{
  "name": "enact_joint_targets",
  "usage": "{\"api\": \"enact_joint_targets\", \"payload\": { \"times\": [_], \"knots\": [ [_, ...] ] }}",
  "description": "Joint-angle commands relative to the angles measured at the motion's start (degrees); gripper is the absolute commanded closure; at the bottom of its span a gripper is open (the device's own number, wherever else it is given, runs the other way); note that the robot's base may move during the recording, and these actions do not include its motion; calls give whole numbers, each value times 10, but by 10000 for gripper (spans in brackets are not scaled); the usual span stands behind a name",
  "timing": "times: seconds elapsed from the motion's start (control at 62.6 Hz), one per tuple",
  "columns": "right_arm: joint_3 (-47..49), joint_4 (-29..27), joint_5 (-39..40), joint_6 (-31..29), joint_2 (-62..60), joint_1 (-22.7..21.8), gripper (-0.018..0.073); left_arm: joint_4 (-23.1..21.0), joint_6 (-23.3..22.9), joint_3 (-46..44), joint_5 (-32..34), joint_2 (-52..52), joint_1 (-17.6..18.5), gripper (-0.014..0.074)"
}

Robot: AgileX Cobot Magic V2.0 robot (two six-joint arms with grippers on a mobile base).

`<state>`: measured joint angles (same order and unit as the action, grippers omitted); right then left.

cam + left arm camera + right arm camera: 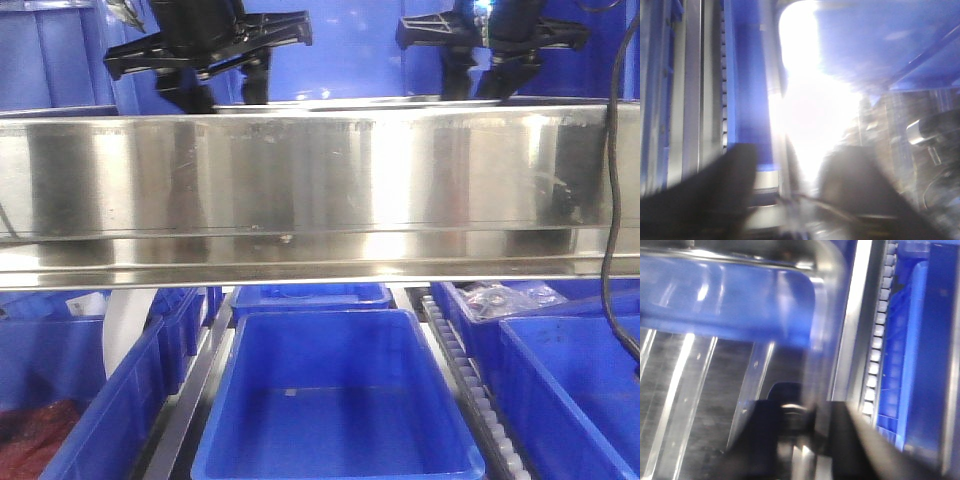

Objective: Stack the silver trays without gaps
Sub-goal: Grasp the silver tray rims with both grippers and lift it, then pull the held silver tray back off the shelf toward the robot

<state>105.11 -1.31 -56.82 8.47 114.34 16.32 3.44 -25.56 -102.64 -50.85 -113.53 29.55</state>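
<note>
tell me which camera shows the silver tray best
The right wrist view: though blurred, it shows the silver tray close up, with its rounded corner and rim. The front view shows only a thin silver edge above the steel rail. The left wrist view is mostly glare; no tray is discernible.

The steel rail (320,180) hides the lower ends of the left claw (222,90) and the right claw (478,85), so how their jaws stand cannot be told. Only a thin edge of the silver trays (400,101) shows above it. The left wrist view is smeared, with white glare (815,115) washing out its middle. The right wrist view is blurred too.
</note>
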Motion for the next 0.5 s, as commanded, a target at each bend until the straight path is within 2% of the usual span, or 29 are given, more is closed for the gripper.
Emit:
{"api": "enact_joint_targets", "payload": {
  "times": [0.0,0.016,0.08,0.272,0.48],
  "knots": [
    [18,-3,-3,-4,-23,0,422,0,-1,-16,16,24,-1,631],
    [18,-3,-3,-4,-22,0,436,0,0,-16,16,24,-1,651],
    [18,-3,-5,-3,-21,0,507,0,2,-16,16,24,-1,633],
    [18,-3,-9,-3,-33,0,494,11,4,-35,-19,24,-1,636],
    [18,-3,-16,-3,-80,0,494,22,23,-105,-107,33,0,636]
  ]
}}
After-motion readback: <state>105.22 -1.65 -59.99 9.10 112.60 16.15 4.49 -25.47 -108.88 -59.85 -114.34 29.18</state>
